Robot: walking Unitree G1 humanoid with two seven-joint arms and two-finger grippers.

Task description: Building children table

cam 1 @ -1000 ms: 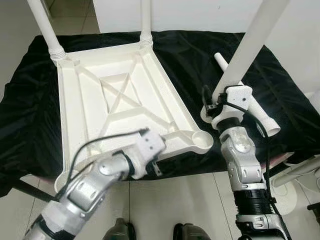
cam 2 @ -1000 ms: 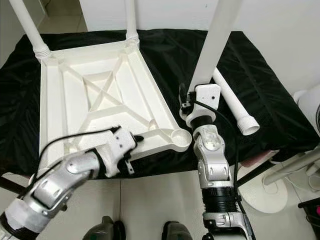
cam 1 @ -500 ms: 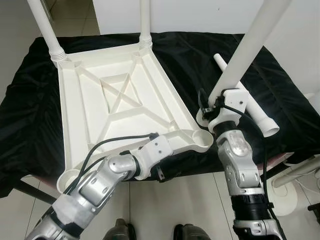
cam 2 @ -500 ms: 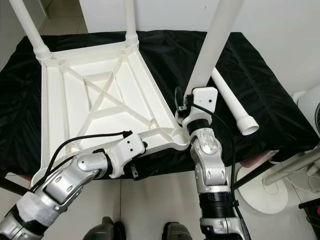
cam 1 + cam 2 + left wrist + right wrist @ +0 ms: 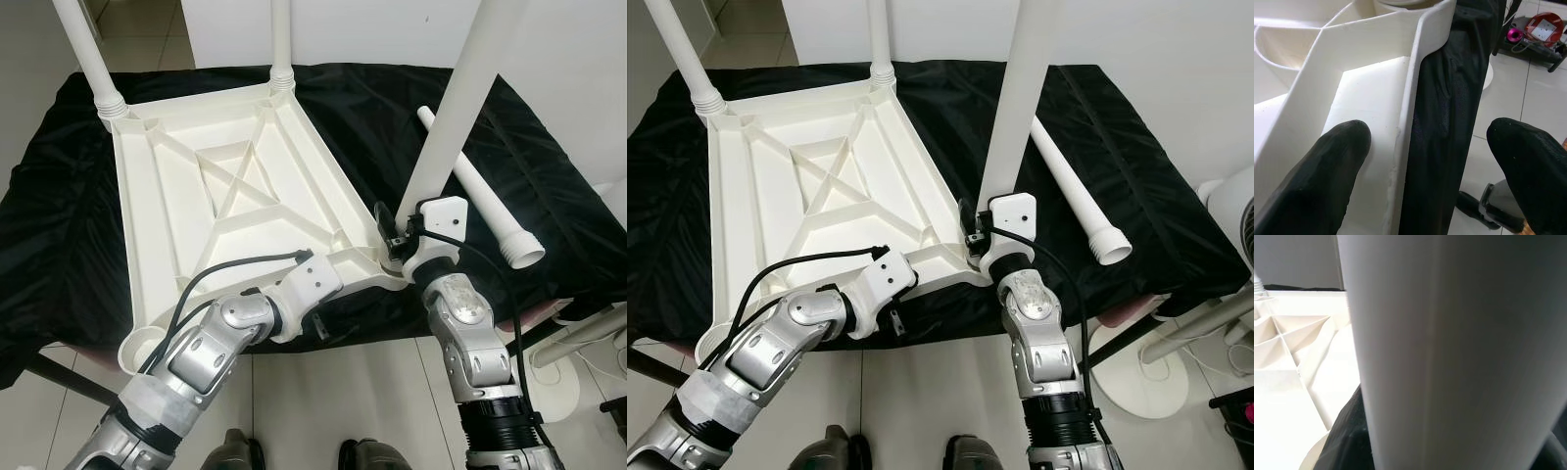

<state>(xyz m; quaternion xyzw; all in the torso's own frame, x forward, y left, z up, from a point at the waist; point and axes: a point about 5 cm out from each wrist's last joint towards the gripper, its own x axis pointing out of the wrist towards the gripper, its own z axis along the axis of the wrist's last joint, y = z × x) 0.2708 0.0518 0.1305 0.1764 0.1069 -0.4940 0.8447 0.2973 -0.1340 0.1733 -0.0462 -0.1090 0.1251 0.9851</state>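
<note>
The white plastic table top (image 5: 127, 245) lies upside down on a surface draped in black cloth (image 5: 372, 108). Two white legs (image 5: 83, 49) stand in its far corners. My right gripper (image 5: 400, 241) is shut on a third leg (image 5: 456, 108). It holds this leg nearly upright, foot end at the near-right corner socket, which the leg and gripper hide. My left gripper (image 5: 1425, 161) is open at the near rim (image 5: 1415, 98), one finger (image 5: 1327, 171) inside the top and the other outside. A fourth leg (image 5: 490, 196) lies loose on the cloth to the right.
The near-left corner socket (image 5: 142, 350) is open and bare. The cloth's front edge drops to tiled floor (image 5: 372, 392), where my feet show. A white stand (image 5: 583, 333) sits on the floor at right. A red object (image 5: 1542, 29) lies on a low black rack.
My right gripper has carried the leg left and down to the near-right corner, standing it more upright. My left gripper has slid right along the near rim toward that corner.
</note>
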